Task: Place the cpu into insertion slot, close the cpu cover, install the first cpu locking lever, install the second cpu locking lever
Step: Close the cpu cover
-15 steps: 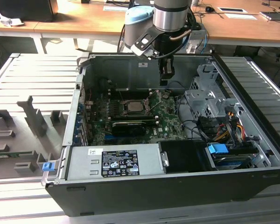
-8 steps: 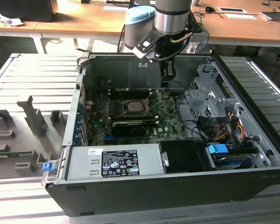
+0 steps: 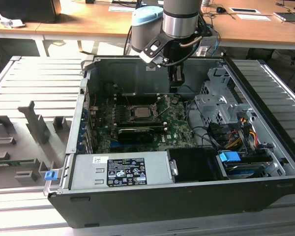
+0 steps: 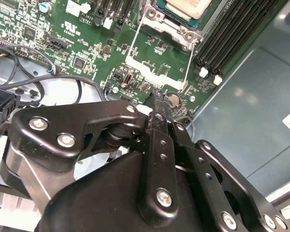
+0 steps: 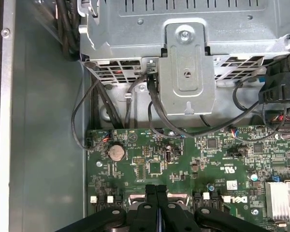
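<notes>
The cpu (image 3: 141,112) (image 4: 186,6), a pale silver square, lies flat in the insertion slot (image 4: 178,28) on the green motherboard (image 3: 179,129). The cpu cover (image 4: 152,71), a thin metal frame with board showing through its window, appears swung back off the chip toward the gripper. My gripper (image 3: 176,81) (image 4: 157,96) (image 5: 156,189) hangs above the board near the case's back wall, to the exterior view's right of the slot. Its black fingers (image 5: 150,212) are pressed together with nothing between them. The locking levers cannot be told apart from the frame.
A long black card (image 3: 135,132) lies in front of the slot. A silver power supply (image 3: 118,169) fills the case's front, and a metal drive cage (image 3: 221,105) with cables stands on the exterior view's right. Black memory slots (image 4: 232,34) flank the socket.
</notes>
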You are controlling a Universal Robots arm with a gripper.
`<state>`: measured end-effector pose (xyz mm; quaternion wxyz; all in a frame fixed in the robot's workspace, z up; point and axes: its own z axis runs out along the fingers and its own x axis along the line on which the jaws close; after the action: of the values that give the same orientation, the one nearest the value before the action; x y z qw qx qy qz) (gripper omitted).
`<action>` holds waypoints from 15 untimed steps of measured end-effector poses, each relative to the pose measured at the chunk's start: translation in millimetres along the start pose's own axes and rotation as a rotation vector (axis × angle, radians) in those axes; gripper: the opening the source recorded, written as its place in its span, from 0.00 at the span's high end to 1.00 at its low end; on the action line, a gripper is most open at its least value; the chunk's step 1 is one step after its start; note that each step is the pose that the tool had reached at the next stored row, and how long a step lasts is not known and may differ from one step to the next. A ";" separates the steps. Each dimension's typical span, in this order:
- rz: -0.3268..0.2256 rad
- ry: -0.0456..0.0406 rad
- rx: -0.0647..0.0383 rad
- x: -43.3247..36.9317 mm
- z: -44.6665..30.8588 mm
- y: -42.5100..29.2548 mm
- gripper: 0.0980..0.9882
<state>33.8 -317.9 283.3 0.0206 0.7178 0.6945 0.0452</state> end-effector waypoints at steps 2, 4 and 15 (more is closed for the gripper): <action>0.000 0.0000 0.000 -1.0 3.5 2.6 0.99; 0.000 0.0007 0.000 -1.2 5.1 3.6 0.99; 0.000 0.0010 0.000 -1.1 6.8 7.4 0.99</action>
<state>41.8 -319.1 277.1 0.0202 0.7179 0.6944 0.0455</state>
